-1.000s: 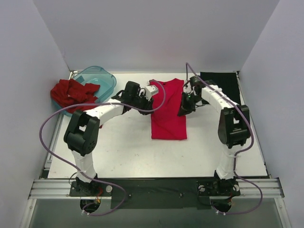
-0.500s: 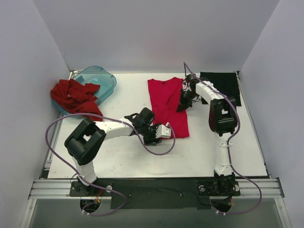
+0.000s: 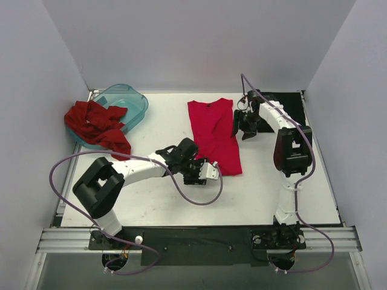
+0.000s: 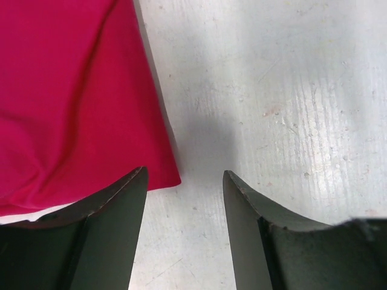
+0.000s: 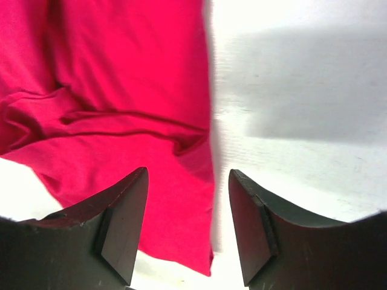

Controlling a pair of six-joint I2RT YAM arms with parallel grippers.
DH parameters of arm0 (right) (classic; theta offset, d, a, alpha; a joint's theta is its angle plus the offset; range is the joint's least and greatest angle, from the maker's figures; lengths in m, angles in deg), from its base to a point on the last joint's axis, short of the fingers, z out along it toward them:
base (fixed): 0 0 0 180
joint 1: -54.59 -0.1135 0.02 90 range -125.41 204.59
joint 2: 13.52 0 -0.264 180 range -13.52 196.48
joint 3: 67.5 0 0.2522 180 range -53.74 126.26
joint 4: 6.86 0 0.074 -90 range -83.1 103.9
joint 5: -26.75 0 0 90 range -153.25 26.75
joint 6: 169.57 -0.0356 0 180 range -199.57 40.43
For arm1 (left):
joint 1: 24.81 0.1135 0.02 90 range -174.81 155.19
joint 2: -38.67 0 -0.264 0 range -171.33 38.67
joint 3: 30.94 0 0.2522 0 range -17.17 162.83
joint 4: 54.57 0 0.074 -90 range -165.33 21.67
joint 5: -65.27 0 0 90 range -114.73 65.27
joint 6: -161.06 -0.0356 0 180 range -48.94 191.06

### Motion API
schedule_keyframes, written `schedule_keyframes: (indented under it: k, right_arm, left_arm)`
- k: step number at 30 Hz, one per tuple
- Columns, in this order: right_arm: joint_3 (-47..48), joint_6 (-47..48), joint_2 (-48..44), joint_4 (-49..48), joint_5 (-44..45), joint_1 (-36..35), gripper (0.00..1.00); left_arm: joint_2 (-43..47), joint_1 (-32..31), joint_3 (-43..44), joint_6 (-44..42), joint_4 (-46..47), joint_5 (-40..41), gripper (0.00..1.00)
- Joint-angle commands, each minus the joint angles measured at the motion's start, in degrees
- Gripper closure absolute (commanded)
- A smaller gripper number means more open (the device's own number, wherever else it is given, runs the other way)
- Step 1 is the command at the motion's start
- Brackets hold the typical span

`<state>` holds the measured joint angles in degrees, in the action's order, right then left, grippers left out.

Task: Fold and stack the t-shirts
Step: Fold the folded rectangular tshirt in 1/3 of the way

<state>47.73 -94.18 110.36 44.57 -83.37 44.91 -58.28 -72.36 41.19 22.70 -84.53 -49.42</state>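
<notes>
Crimson-pink t-shirt [image 4: 72, 90] — hem partly hidden behind parted left jaws.

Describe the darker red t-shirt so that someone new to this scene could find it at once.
Go to the table's far left corner, where a teal tub sits. The brick-red shirt lies heaped over its left rim. It alone is crumpled; the pink shirt and black shirt lie flat.

Spread t-shirt [image 3: 211, 134] right of tub [image 3: 136, 109]
</notes>
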Motion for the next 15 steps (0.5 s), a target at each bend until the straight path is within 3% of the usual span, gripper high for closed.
schedule_keyframes:
  k: [1, 5, 7, 8, 10, 15]
  right_arm:
    - [-1.6, 4.5, 0.8, 2.2, 1.1, -0.1, 0.49]
    - [-0.9, 3.7, 3.6, 1.8, 0.6, -0.3, 0.56]
    - [-0.8, 3.5, 4.2, 1.4, 0.5, -0.1, 0.71]
    - [-0.8, 3.3, 4.3, 1.1, 0.3, -0.1, 0.83]
    - [-0.4, 3.0, 4.4, 0.2, -0.1, -0.1, 0.99]
    - [2.2, 2.1, 5.1, -0.5, 0.3, 0.9, 1.00]
  left_arm:
    - [-0.3, 0.1, 2.7, 0.1, 2.6, 0.2, 0.35]
    - [-4.7, -0.5, 3.2, -1.6, 2.8, 4.5, 0.34]
    - [-6.2, -1.7, 3.9, -4.8, 1.1, 7.1, 0.34]
    - [-6.6, -2.1, 3.5, -5.3, 1.4, 8.2, 0.35]
    - [-6.9, -2.7, 2.6, -5.8, 2.8, 9.5, 0.43]
    - [-7.2, -4.5, 2.2, -7.1, -0.6, 9.5, 1.00]
